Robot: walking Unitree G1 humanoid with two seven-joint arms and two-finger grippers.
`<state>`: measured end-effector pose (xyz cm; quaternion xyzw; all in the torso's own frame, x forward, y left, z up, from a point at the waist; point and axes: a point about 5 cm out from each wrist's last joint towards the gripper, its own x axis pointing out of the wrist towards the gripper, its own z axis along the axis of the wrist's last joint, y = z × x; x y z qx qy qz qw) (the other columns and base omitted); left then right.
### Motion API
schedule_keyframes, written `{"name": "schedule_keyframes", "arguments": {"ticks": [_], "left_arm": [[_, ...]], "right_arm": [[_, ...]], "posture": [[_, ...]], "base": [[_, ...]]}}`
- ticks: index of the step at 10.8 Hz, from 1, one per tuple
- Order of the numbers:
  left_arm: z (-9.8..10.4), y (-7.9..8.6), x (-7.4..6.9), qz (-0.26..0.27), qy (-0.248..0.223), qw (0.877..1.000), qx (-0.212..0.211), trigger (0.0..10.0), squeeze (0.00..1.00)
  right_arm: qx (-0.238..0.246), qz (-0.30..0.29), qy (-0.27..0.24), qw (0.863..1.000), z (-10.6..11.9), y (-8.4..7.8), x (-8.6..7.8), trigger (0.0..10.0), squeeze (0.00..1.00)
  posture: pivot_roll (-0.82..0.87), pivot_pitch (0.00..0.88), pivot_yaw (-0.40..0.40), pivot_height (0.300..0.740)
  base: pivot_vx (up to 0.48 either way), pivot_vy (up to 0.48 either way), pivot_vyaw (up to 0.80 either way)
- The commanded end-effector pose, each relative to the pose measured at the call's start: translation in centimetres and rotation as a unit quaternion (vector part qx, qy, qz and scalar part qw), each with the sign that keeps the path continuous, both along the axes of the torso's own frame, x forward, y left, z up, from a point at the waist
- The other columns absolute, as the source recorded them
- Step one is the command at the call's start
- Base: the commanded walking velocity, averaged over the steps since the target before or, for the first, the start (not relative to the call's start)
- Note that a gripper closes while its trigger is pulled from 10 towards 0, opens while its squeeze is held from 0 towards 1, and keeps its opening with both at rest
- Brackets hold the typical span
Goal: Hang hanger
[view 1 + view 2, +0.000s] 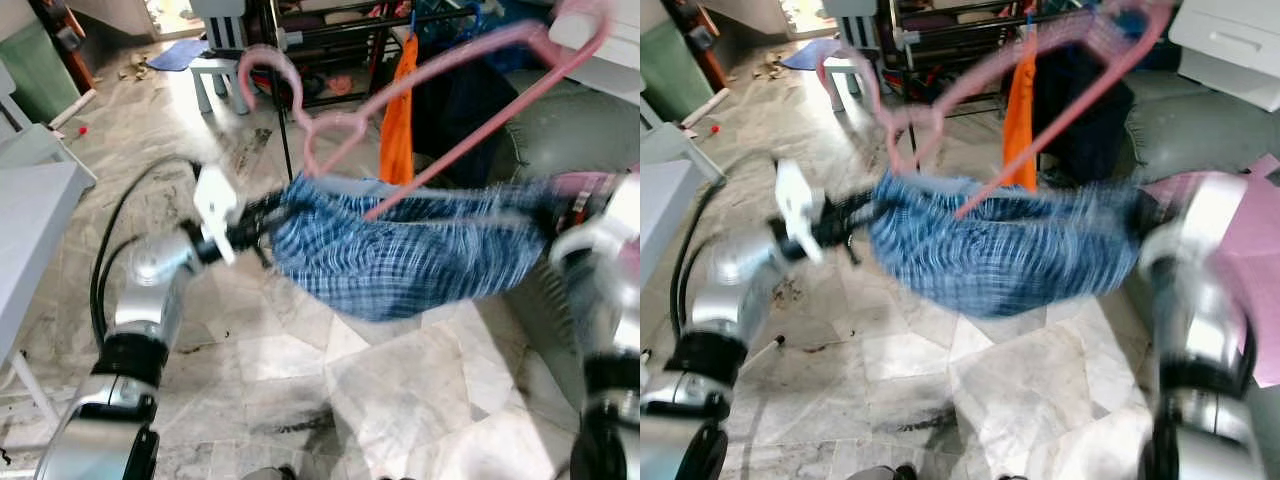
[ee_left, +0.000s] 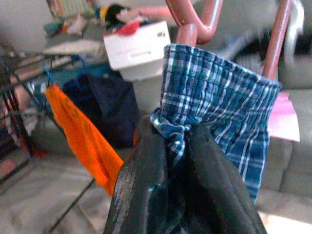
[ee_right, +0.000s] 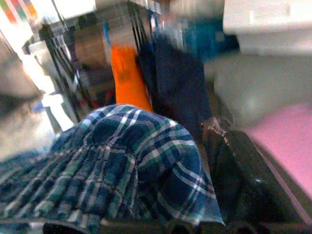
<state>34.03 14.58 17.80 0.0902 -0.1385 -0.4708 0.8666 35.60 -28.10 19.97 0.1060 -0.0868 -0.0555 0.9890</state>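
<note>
A marble-tiled floor (image 1: 400, 390) spreads beneath the robot, with a black clothes rack (image 1: 330, 40) standing well beyond both grippers and a grey sofa (image 1: 560, 130) off to the right-hand side. On the rack hang an orange garment (image 1: 398, 110) and a dark navy garment (image 1: 470, 100), side by side. Between the two arms, a pair of blue plaid shorts (image 1: 410, 255) is stretched out level and held off the floor, sagging in the middle. The left gripper (image 1: 262, 215) is clenched on one end of the waistband; in the left wrist view its fingers (image 2: 146, 195) pinch a bunched fold of the plaid cloth. The right gripper (image 3: 234, 195) sits at the other end of the shorts, with cloth draped over it; motion blur makes it impossible to tell whether its fingers are closed on the fabric. A pink hanger (image 1: 440, 100) rises out of the shorts just above the left gripper, its hook curling up and away toward the rack, its long arm slanting up over the right gripper; its lower ends disappear inside the waistband. A white plastic stool (image 1: 215, 60) stands far beyond the left gripper.
</note>
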Motion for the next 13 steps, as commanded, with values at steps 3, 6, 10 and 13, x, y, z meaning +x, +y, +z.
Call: {"name": "schedule_keyframes", "arguments": {"ticks": [3, 6, 10, 13], "left_arm": [[-4.3, 1.5, -1.6, 0.005, 0.032, 0.997, 0.076, 0.0, 0.0], [-7.8, 2.4, -2.2, 0.048, 0.055, 0.985, 0.159, 0.0, 0.0], [-8.5, 3.5, -0.4, 0.199, 0.037, 0.955, 0.218, 0.0, 0.0], [-9.2, 4.2, -0.1, 0.258, 0.023, 0.929, 0.264, 0.0, 0.0]], "right_arm": [[0.005, 0.002, -0.035, 0.999, 3.0, 1.1, 0.6, 0.0, 0.0], [-0.005, 0.0, -0.028, 1.0, 3.4, 1.5, 0.6, 0.0, 0.0], [-0.019, 0.009, -0.012, 1.0, 2.8, 2.3, 0.5, 0.0, 0.0], [-0.038, 0.014, -0.007, 0.999, 3.0, 2.9, 0.8, 0.0, 0.0]], "posture": [[-0.08, 0.084, 0.05, 0.74], [-0.09, 0.079, 0.046, 0.74], [-0.09, 0.076, 0.047, 0.74], [-0.1, 0.073, 0.047, 0.74]], "base": [[0.0, 0.0, 0.0], [0.0, 0.0, 0.0], [0.0, 0.0, 0.0], [0.0, 0.0, 0.0]]}}
